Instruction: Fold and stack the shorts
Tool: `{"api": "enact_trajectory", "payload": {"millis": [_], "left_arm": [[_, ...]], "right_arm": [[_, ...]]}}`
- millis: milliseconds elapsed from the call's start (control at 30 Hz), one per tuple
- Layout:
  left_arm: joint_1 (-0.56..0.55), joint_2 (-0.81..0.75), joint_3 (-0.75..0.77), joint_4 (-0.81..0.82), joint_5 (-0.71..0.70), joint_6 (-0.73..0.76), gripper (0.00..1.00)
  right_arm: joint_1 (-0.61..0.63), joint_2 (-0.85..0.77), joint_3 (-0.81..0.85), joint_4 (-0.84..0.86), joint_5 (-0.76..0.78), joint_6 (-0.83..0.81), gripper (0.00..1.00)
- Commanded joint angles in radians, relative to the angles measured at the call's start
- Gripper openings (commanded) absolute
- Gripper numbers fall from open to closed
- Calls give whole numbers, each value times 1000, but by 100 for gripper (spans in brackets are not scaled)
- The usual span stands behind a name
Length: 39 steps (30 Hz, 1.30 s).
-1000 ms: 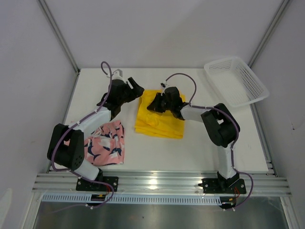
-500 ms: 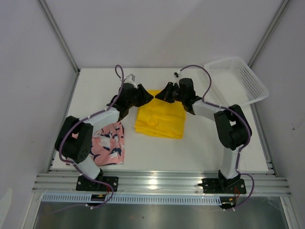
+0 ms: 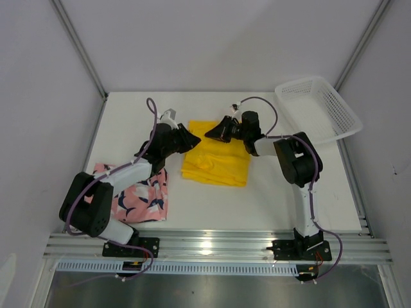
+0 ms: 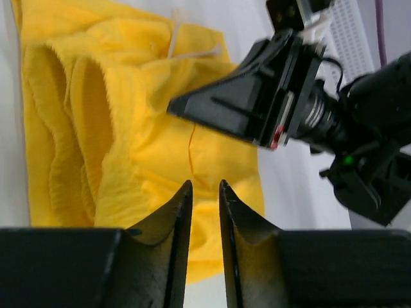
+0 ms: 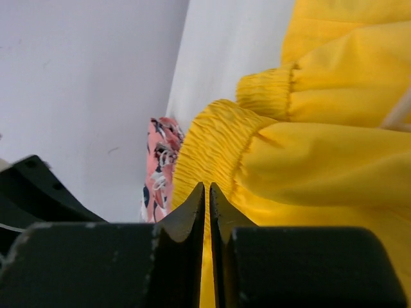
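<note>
The left gripper (image 4: 204,187) hangs over the yellow shorts (image 3: 215,163), at their far left corner. Its jaws are drawn in to a slim slit. I can see yellow cloth past the tips but nothing caught between them, so I'd call it empty.

Facing it from the other side is the right gripper (image 5: 207,189), held above the same shorts. Its jaws are as good as closed, with only a hairline between them. From here I can't tell whether a pinch of cloth is in there.

The yellow shorts lie in the middle of the table (image 3: 270,199) as a rough square. The near part is rumpled and ridged.

The pink shorts (image 3: 144,196) sit well apart at the near left, partly under the left arm. They form a compact patch that looks as if it may already be folded, though I wouldn't swear to it. The basket (image 3: 318,109) stands at the far right corner with nothing in it that I can see.

To my eye the job is about midway. Both arms are working on the yellow pair, whose fold looks unfinished. No stacking is done, since the two pairs lie apart with bare table between them. One has yet to go on top of the other.
</note>
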Motion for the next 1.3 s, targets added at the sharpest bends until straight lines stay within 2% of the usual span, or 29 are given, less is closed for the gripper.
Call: {"api": "enact_trajectory", "payload": {"millis": [0,33,133,400,467,600,767,933,1133,1267], "left_arm": [[15,-78,-99,64,53,11,25],[18,-88,-146,90,56,11,24],[29,-90,-165,101,67,25,21],[58,58,-142,198,152,-24,20],[60,86,-133,194,149,-32,19],[58,144,-127,142,117,-27,17],[58,184,-178,135,79,-9,17],[55,243,-191,140,94,-15,15],[37,254,-191,108,57,2,14],[15,241,-184,94,31,-1,14]], "right_arm": [[17,20,50,206,-92,76,8],[20,26,54,221,-94,86,8],[35,51,84,232,-98,102,8],[74,149,174,180,-77,102,7],[74,172,194,172,-57,97,7],[77,226,239,42,15,25,5],[71,324,291,48,84,42,4],[63,396,372,-32,123,37,3],[68,313,366,-119,161,-45,4],[74,217,393,-232,166,-174,9]]}}
